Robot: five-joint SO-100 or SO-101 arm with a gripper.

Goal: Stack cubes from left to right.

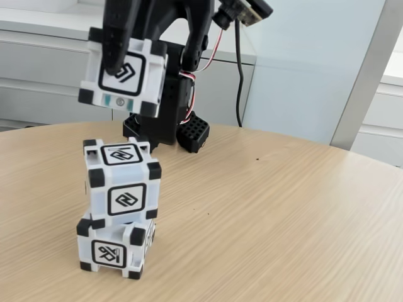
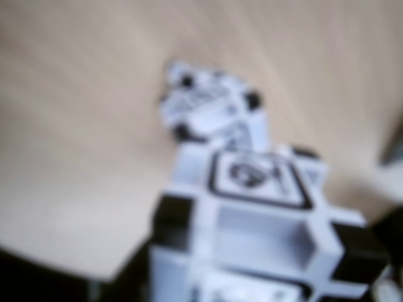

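While pincer (image 1: 119, 60) grips cube (image 1: 126, 78), two stacked (image 1: 123, 182)

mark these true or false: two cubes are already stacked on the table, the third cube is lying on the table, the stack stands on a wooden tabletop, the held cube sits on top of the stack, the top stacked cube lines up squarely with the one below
1. Two cubes are stacked. True: the upper stacked cube rests on the bottom cube.
2. The third cube lies on the table. False: the held cube is up in the air in the gripper, jaws closed on it.
3. The stack stands on a wooden tabletop. True: the table shows wood grain.
4. The held cube sits on the stack. False: there is a clear gap below it.
5. The upper stacked cube lines up squarely. False: it sits offset and slightly twisted.
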